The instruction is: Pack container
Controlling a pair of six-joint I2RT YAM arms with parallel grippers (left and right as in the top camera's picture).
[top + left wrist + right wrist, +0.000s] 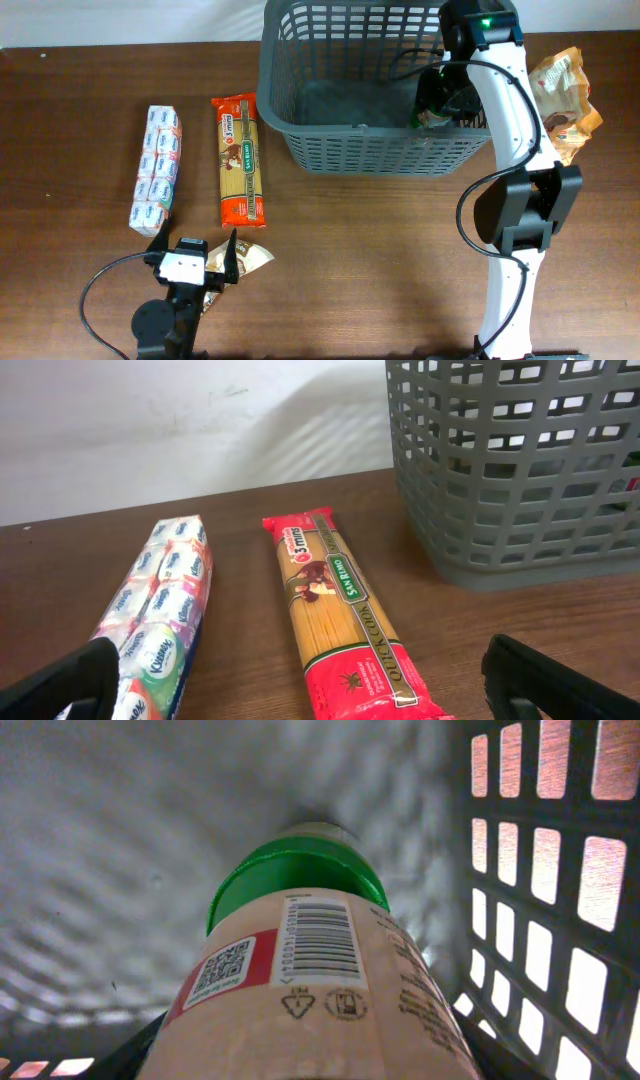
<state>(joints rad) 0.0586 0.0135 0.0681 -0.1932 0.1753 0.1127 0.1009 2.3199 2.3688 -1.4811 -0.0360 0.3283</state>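
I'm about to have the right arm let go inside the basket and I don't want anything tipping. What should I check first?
1. Bottle is inside the basket: ok, the lattice wall shows right beside it.
2. Right gripper has a firm hold: ok, it looks shut on the bottle.
3. Bottle touches the basket floor: cannot tell, its green cap points at the floor but the contact is hidden.
4. Nothing lies under the bottle: ok, only bare floor shows.
5. Left gripper is out of the way: ok, open and raised near the table's front edge.
6. Everything packed: not ok, pasta and tissues lie outside.
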